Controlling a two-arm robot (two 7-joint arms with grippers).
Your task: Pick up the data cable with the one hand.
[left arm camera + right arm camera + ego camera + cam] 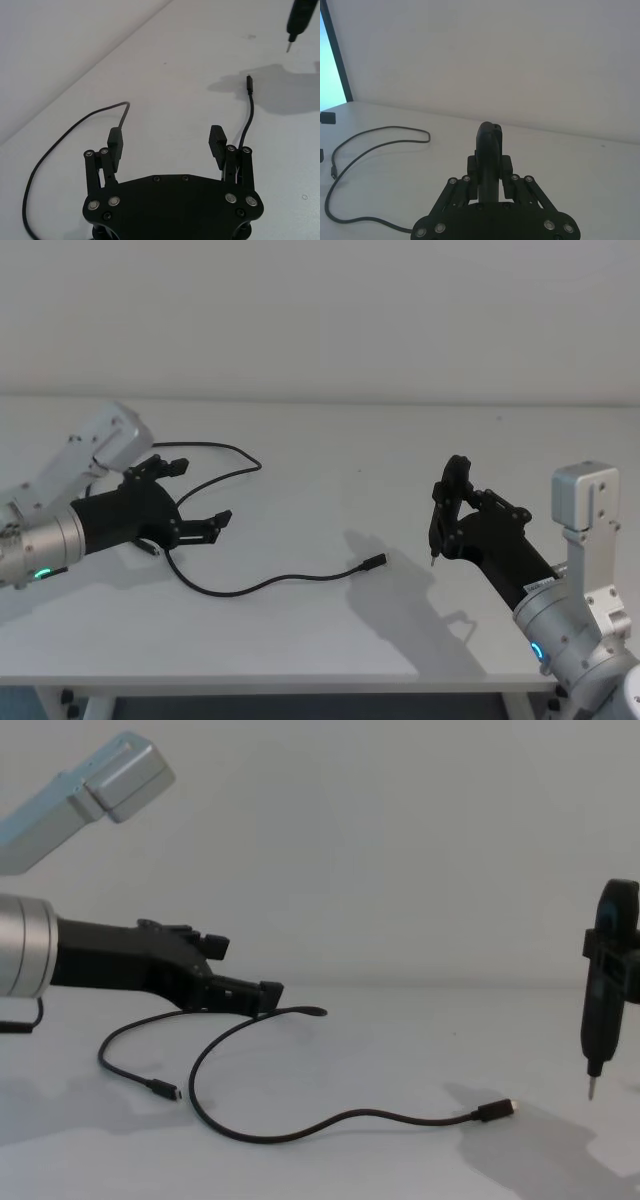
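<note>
The data cable (262, 582) is a long thin black cord lying in loops on the white table (330, 640). One plug (375, 562) rests near the table's middle, silver-tipped in the chest view (495, 1110). The other plug (165, 1090) lies at the left. My left gripper (192, 494) hovers open just above the cable's left loop, with nothing between its fingers (115, 142). In the left wrist view the cable (250, 112) runs past both sides of the gripper (166, 142). My right gripper (462, 512) is at the right, raised off the table, shut on a black pointed tool (437, 535).
The tool's thin tip (590, 1090) hangs above the table to the right of the silver-tipped plug. A plain wall stands behind the table's far edge (400, 402). The table's front edge (300, 680) runs below the cable.
</note>
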